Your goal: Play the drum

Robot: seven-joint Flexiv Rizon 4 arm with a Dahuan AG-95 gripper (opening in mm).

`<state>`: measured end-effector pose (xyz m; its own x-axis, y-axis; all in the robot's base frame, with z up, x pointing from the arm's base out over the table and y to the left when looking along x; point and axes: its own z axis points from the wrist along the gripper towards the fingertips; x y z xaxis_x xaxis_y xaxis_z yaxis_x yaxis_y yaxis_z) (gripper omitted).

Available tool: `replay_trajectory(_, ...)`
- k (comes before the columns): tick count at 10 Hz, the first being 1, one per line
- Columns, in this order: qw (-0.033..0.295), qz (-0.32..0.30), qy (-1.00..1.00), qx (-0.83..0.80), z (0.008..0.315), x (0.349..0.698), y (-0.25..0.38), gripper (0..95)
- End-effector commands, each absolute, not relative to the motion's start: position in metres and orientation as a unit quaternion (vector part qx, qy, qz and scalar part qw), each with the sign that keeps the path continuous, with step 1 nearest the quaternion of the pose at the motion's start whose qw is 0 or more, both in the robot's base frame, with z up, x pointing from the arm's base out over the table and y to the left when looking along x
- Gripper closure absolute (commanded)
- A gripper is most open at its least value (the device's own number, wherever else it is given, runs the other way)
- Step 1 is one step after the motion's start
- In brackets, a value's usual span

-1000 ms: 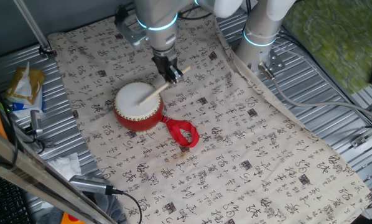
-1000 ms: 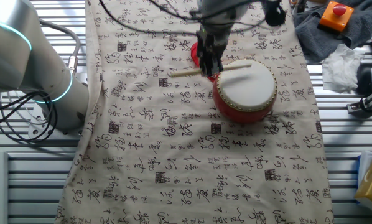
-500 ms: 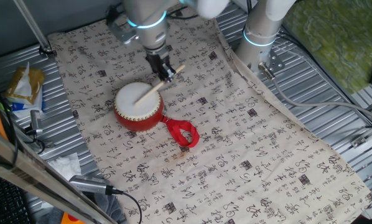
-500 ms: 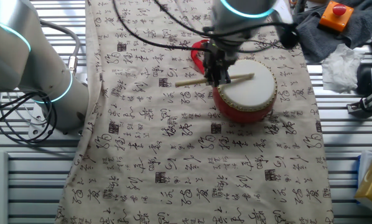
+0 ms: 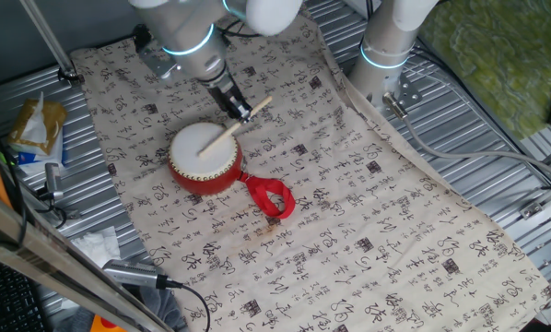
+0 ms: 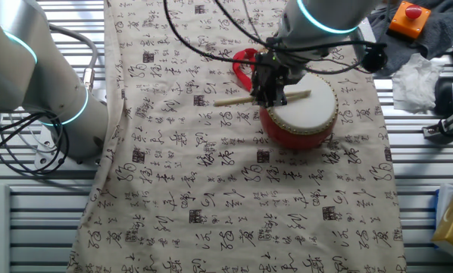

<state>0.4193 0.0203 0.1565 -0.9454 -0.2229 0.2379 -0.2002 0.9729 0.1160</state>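
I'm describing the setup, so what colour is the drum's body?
Red, under a white skin: the drum shows best in the one fixed view, its side facing the camera.

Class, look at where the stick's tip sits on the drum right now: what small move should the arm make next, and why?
Probably a short lift of the stick and another tap. The gripper is shut on it beside the drum, and the tip appears to rest on the white skin, so it needs raising before the next beat.

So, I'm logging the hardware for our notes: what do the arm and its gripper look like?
The arm is smooth silver-white tubing with a glowing cyan ring at a joint. Black cables trail from it. The gripper is small, black and narrow, with thin dark jaws.
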Motion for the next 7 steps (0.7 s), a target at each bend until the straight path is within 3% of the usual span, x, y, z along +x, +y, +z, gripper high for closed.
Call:
replay_trajectory(1,0.070,-0.032,-0.993,0.094,0.160,0.416,0.023,95.0)
replay_trajectory(4,0.016,-0.048,-0.997,0.066,0.164,0.416,0.032,95.0)
replay_trajectory(7,-0.005,-0.056,-0.998,0.037,0.167,0.421,0.056,95.0)
